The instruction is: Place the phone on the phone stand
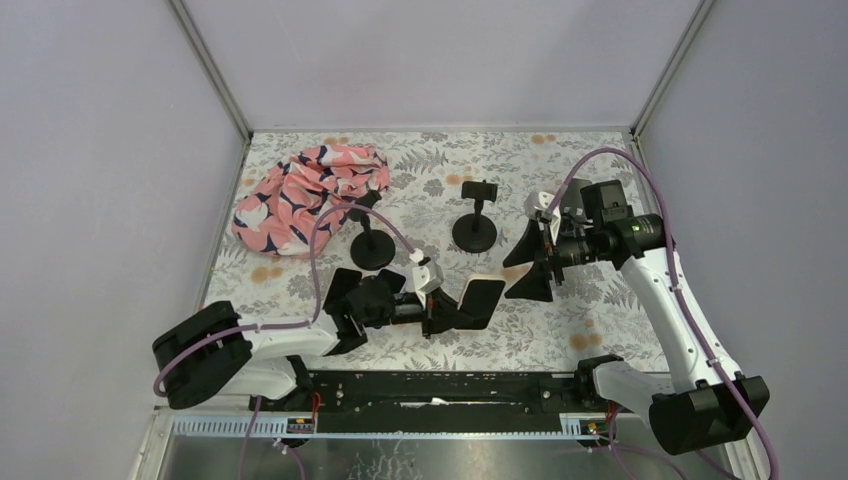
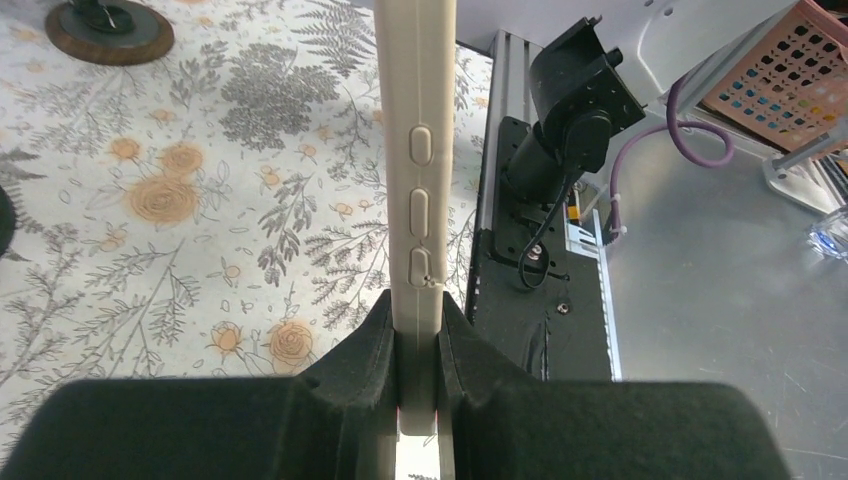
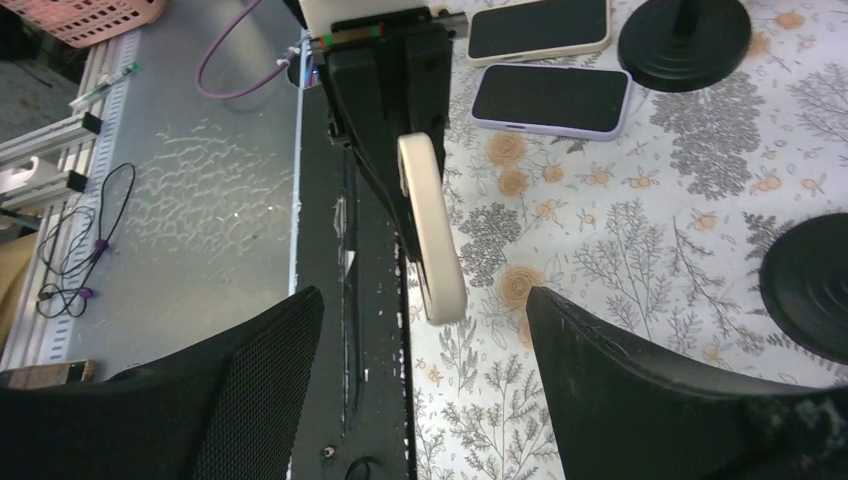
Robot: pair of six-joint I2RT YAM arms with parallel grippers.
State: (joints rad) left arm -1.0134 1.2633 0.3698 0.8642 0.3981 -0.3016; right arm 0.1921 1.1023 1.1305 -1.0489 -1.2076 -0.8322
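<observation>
Cream phone: held edge-on above the surface with its side buttons facing the left wrist camera, so it is not on a stand yet.
Left jaws: closed tight on the phone's two faces near one end, which leaves the rest of the body free for a second grip.
Right jaws: spread wide, one on each side of the phone's free end and touching nothing. In the top view they sit at about 2 o'clock from the phone. I judge this to be a handover being lined up.
Phone stand: upright at 12 o'clock from the phone, cradle bare. A second stand sits at 10 o'clock, and I cannot tell which one is meant.
Surface: floral covering that carries both stands.
Spare phones: two lie flat, screens up and side by side, near a stand's base in the right wrist view.
Cloth: pink patterned bundle at 10 o'clock of the surface, well apart from the work.
Risk: the narrow end grip may let the phone pivot if the right jaws close off-centre.
</observation>
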